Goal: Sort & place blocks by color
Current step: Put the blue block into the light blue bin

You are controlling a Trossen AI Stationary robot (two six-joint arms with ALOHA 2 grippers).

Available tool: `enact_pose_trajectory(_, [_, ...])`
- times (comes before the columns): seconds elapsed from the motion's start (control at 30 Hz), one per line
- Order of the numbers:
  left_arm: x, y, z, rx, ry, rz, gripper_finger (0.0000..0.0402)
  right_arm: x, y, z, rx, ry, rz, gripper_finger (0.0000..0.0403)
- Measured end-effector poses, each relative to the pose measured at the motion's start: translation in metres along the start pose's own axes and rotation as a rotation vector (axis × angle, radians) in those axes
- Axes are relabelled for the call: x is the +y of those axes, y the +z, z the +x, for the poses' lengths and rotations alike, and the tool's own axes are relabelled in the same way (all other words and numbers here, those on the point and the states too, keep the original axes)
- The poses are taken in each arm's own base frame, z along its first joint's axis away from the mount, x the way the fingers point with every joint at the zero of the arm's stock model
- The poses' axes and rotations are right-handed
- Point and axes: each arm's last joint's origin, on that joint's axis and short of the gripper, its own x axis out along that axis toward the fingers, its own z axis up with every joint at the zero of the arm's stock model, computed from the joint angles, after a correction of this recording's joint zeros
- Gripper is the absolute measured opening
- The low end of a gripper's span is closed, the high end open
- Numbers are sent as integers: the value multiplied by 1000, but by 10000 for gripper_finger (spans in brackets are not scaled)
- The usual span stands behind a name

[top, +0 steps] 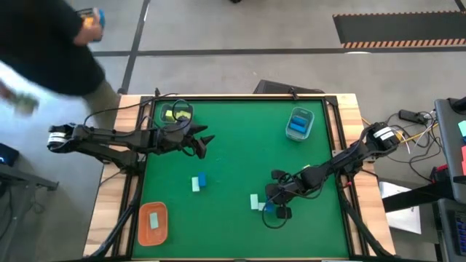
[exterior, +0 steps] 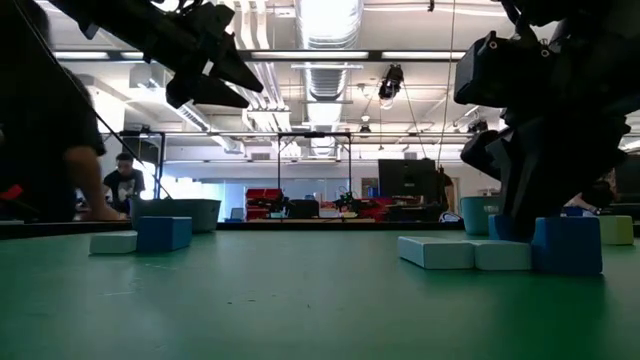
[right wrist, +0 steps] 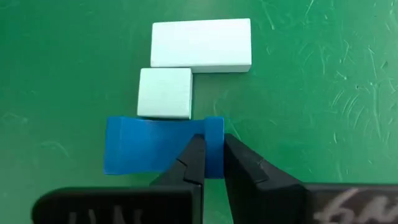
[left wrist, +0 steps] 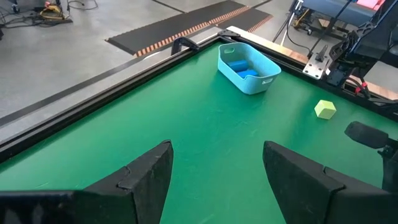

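Over table's near right, right gripper [right wrist: 212, 163] jaws clamped on blue block [right wrist: 163, 154]; left gripper [left wrist: 214, 174] jaws apart, empty.

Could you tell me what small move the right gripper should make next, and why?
Probably lift straight up. The right gripper is shut on one end of the blue block, which touches a mint block; rising clears it without nudging. The blue-block tray sits further back.
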Motion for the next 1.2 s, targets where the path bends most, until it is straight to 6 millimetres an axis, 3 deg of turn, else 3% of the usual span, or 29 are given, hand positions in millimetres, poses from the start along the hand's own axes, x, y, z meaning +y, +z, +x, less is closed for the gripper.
enact_pose_trajectory(0.33, [0, 0, 0, -2, -1, -1, 233, -2, 1, -7, -5, -14, -2, 21])
enact_pose_trajectory(0.73, [-1, 1, 0, -16, -7, -8, 233, -11, 4, -49, -90, -169, 22, 20])
enact_pose_trajectory(0.9, [-1, 2, 0, -22, -9, -10, 233, -30, 5, -73, -127, -291, 81, 20])
enact_pose_trajectory(1.2, [-1, 2, 0, -24, -1, -10, 233, -90, 11, -116, -257, -523, 326, 21])
